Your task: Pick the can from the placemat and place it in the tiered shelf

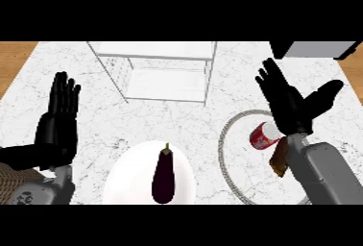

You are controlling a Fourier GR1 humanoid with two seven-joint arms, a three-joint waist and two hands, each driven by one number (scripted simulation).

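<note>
A red can (264, 135) with a white top lies tilted on a round grey-rimmed placemat (225, 144) at the right of the marble counter. My right hand (292, 103) is above and just beyond the can, open, fingers straight and thumb spread; its forearm covers the placemat's right part. The white tiered shelf (164, 72) stands at the back centre, to the left of that hand. At the left edge my left hand (59, 120) rests open with fingers up.
A dark purple eggplant (163, 175) lies on a white plate (122, 180) at the front centre. A brown block (280, 158) shows beside the right forearm. A grey box (320, 49) sits at the back right corner.
</note>
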